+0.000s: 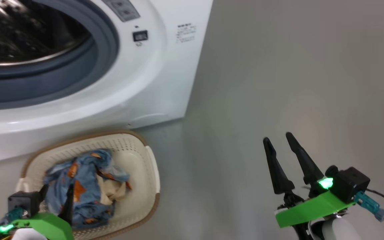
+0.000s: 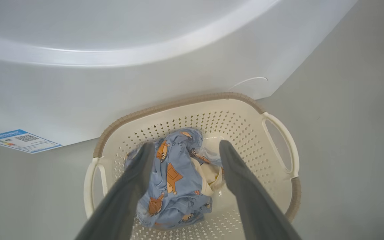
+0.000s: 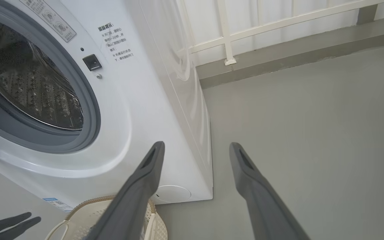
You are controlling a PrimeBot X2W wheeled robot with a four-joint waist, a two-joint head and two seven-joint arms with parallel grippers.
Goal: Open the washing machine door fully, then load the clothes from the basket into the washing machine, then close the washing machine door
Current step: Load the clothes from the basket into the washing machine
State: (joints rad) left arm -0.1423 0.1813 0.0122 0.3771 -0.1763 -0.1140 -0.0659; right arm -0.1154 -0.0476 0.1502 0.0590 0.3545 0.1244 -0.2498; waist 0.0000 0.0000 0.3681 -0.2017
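My left gripper has its fingers spread apart above the clothes, one finger on each side of the bundle, which lies in the basket just in front of the washing machine; I cannot tell if they touch the fabric. My right gripper is also spread wide and empty, over the grey floor to the right of the machine, whose drum stands uncovered.

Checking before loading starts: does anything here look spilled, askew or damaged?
Nothing stands out. The clothes lie bundled inside the basket, none over its rim, and the basket stands upright on the floor before the washing machine, which shows no visible damage.
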